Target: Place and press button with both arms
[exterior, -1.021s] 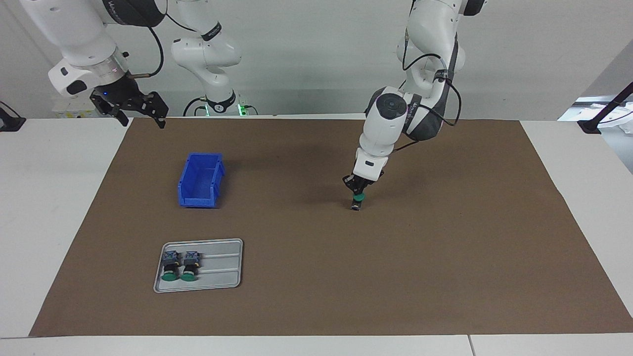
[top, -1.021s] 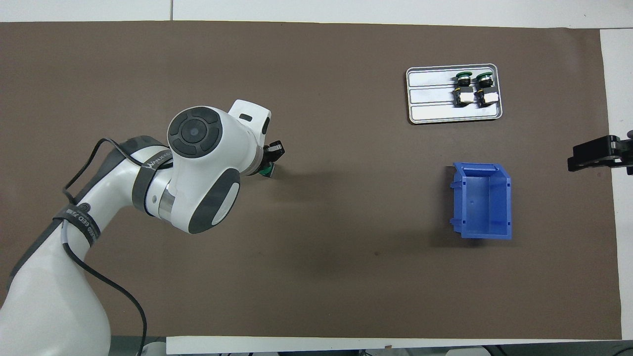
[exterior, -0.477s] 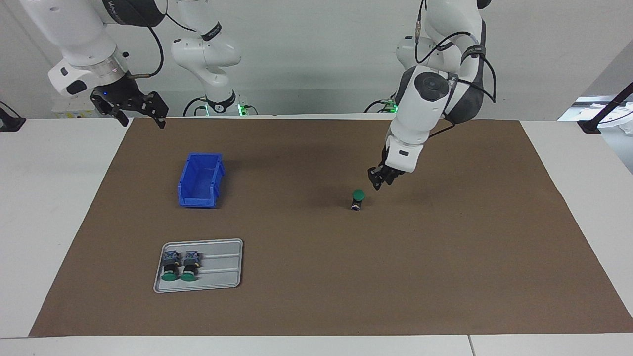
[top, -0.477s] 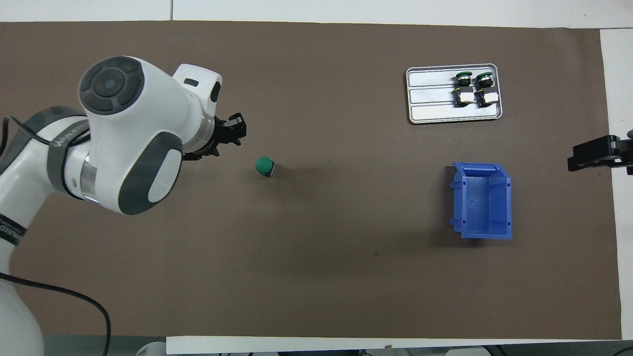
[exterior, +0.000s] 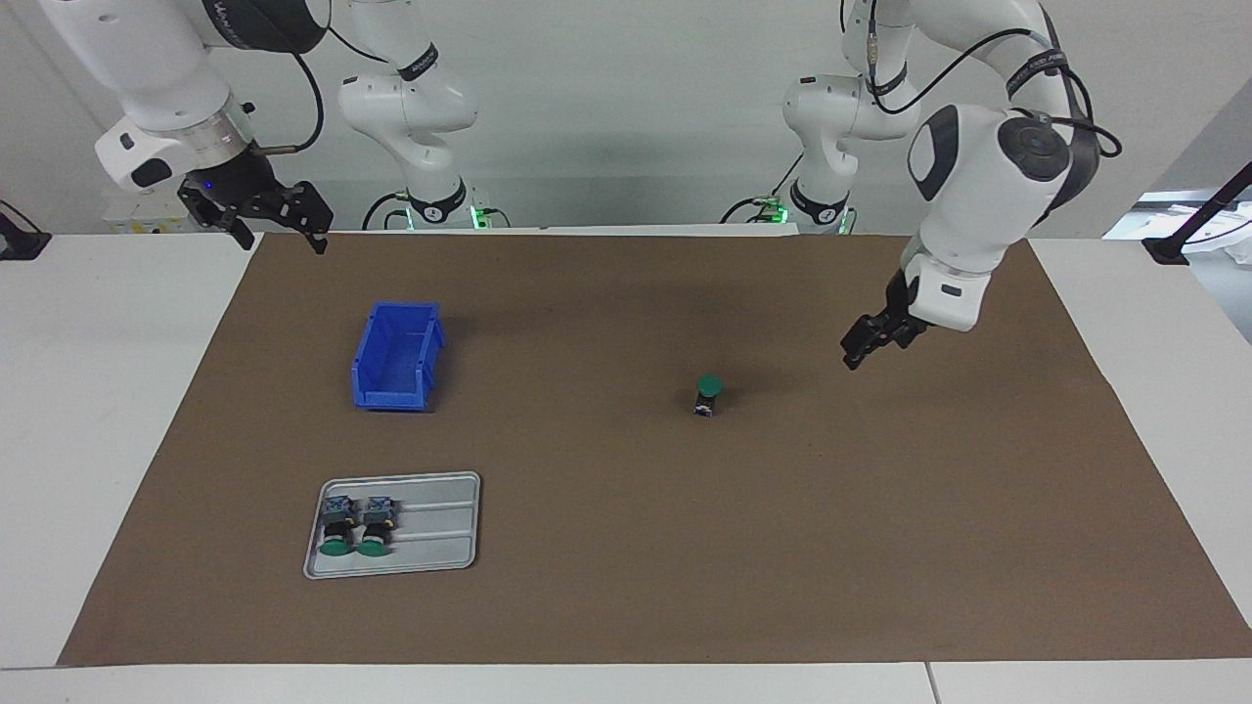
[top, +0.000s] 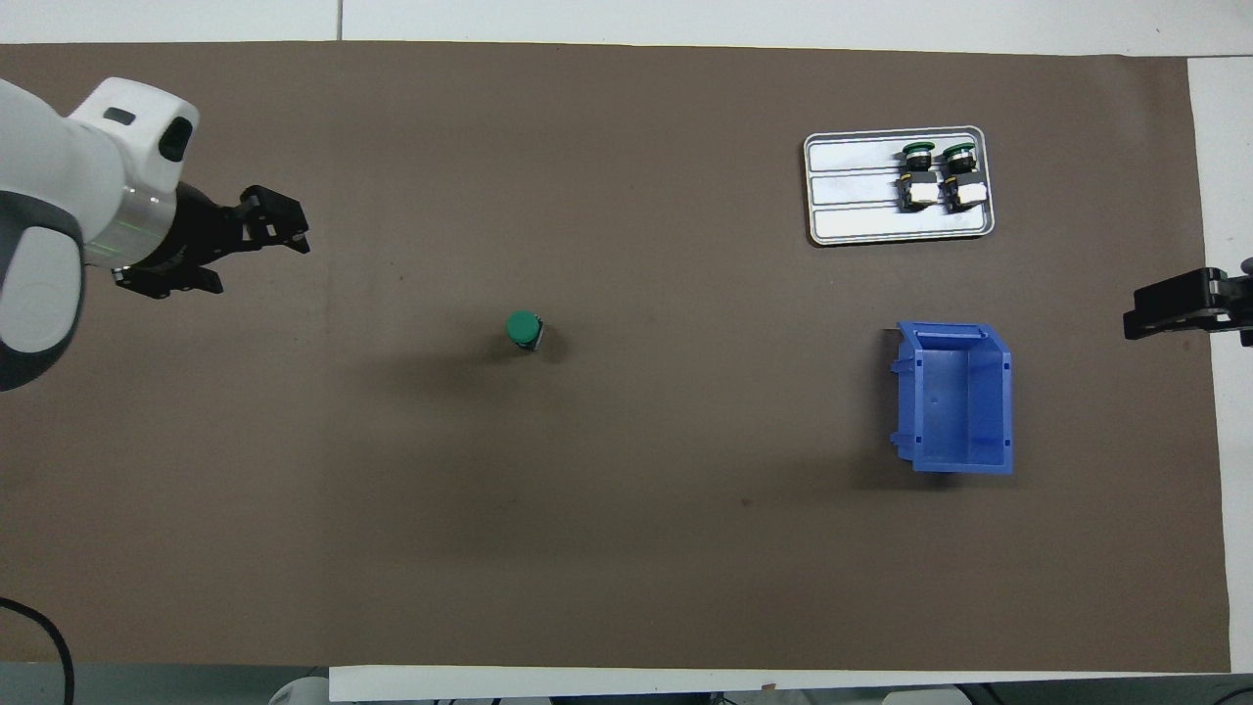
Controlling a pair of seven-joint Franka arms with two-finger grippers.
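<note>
One button (exterior: 708, 394) (top: 525, 330) stands upright on the brown mat with its green cap up, and nothing touches it. My left gripper (exterior: 851, 358) (top: 297, 231) hangs open and empty over the mat, off toward the left arm's end of the table from that button. Two more buttons (exterior: 355, 525) (top: 939, 176) lie side by side in a grey tray (exterior: 440, 533) (top: 852, 201). My right gripper (exterior: 281, 238) (top: 1136, 321) waits open and empty, raised over the mat's edge at the right arm's end.
A blue bin (exterior: 396, 357) (top: 954, 397) stands open-topped on the mat, nearer to the robots than the tray. The brown mat (exterior: 626, 587) covers most of the white table.
My left gripper opened and let go of the button, which stays standing on the mat. The left arm then rose and swung away toward its own end of the table. The right arm stayed still.
</note>
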